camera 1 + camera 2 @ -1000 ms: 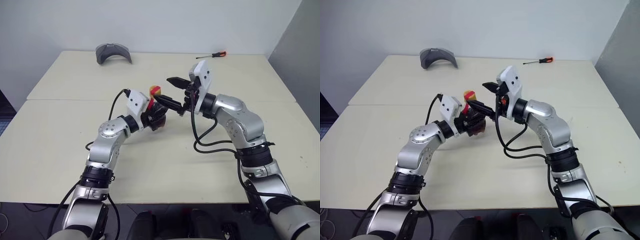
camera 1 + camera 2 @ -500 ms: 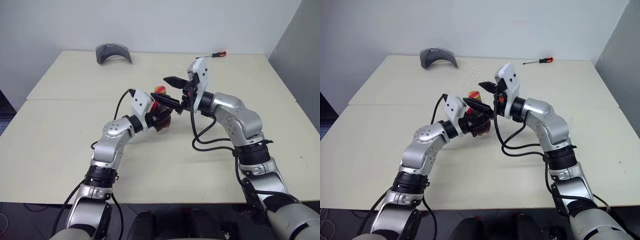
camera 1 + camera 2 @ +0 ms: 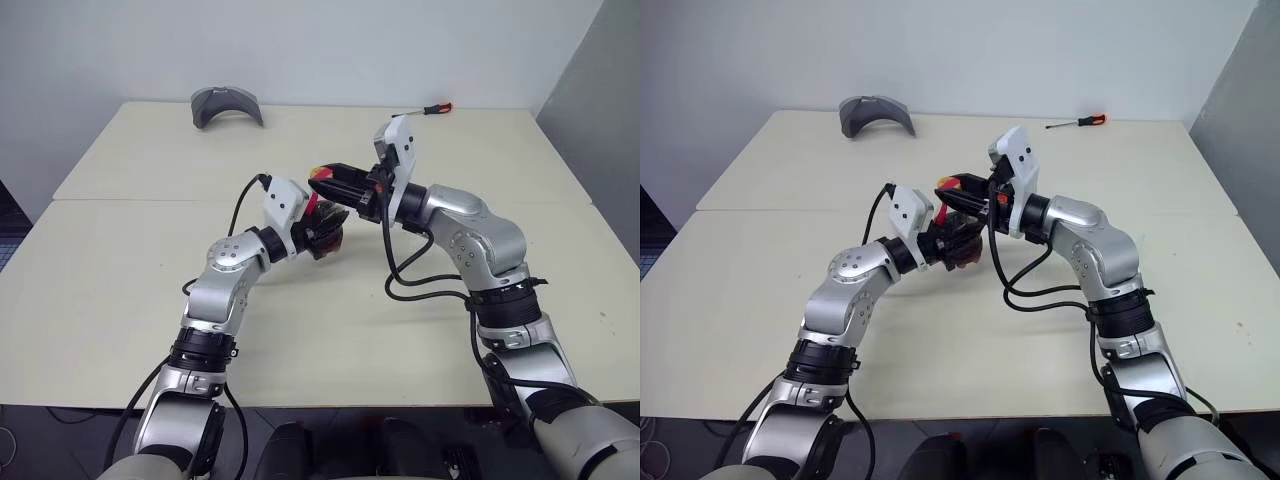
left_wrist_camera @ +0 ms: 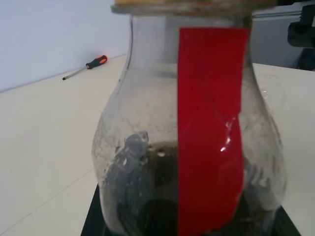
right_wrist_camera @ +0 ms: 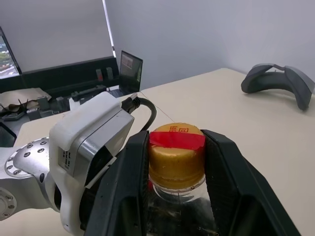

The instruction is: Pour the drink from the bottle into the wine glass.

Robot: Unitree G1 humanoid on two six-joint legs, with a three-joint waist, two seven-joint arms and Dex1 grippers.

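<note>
Right claw [image 5: 177,196], open before, now clamps the bottle [image 4: 189,147]'s yellow cap [image 5: 176,155].

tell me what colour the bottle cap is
Yellow-gold cap with a red strip across it, best in the right wrist view.

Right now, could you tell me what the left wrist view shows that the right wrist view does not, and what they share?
Left wrist view alone: the bottle's clear rounded body with the dark drink low inside, and the screwdriver lying on the table.
Right wrist view alone: the yellow cap between the right hand's two black fingers, and the grey curved object.
Shared: the bottle, its red strip and the table.
</note>
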